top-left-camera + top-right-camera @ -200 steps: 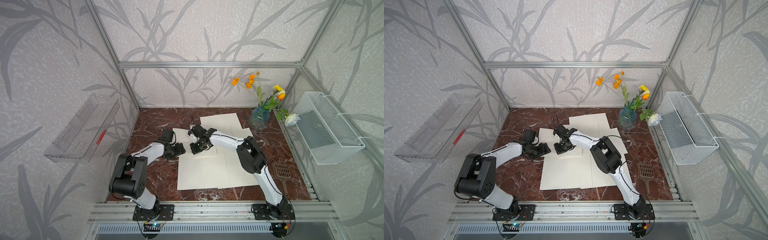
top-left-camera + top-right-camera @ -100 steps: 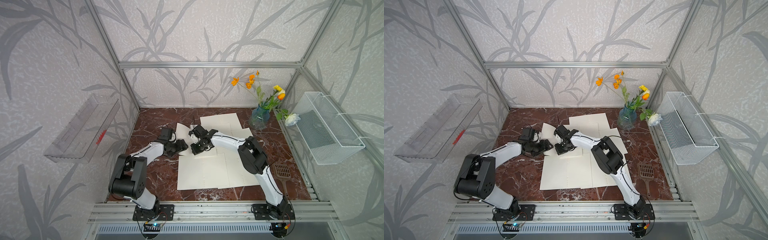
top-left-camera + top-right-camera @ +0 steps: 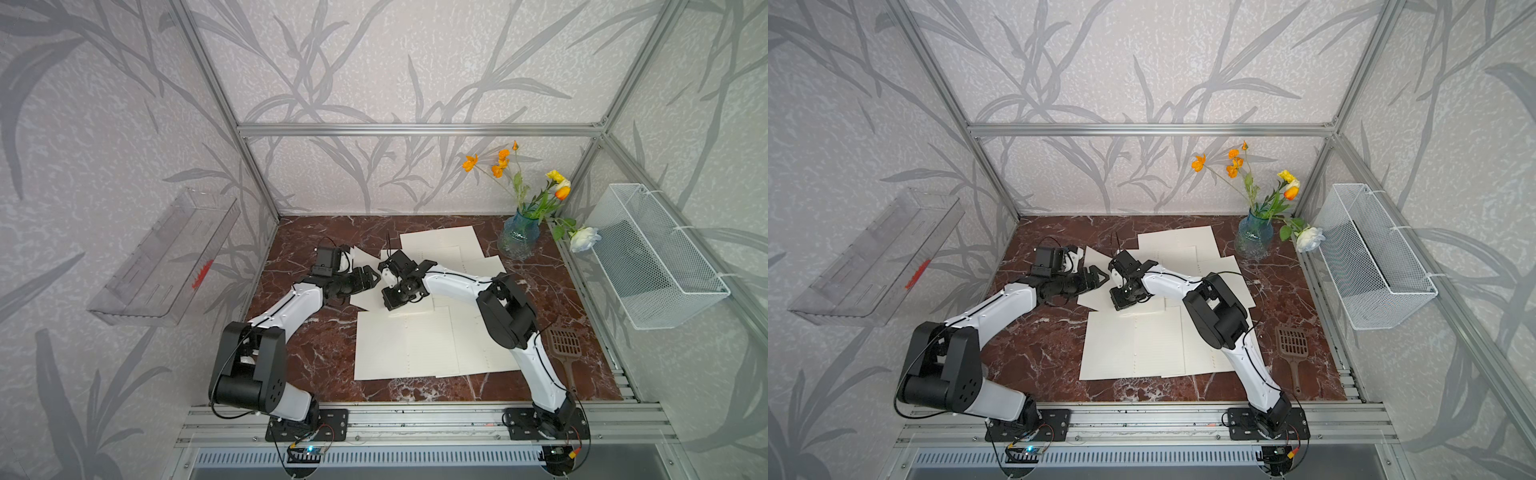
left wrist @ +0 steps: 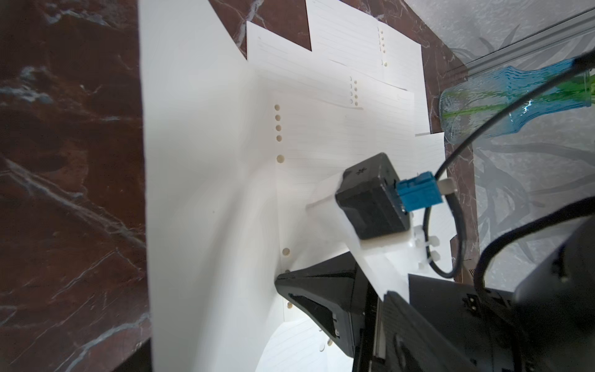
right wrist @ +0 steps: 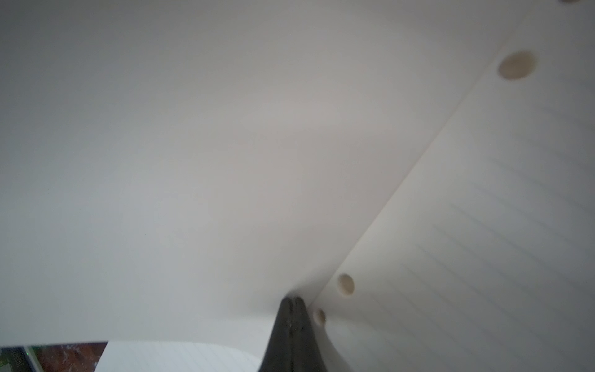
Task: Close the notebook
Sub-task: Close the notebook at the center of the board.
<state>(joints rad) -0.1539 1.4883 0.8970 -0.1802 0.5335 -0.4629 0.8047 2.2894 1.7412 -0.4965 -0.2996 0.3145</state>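
Marble-patterned surface [image 3: 316, 357] carries open lined notebooks [image 3: 405, 349] mid-table. Right gripper [image 5: 291, 301], jaws pressed together, pins a sheet; left gripper [image 3: 372, 274], jaws spread, lifts a curling sheet [image 4: 206, 199] beside it.

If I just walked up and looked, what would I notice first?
Probably the big mess of open white lined notebooks spread over the dark red marble table, with two robot arms meeting above them near the middle. The right gripper is shut and pressing a notebook down at its fold, and the left gripper is open right beside it. In the far right corner, a blue glass vase holds bright orange and yellow flowers.
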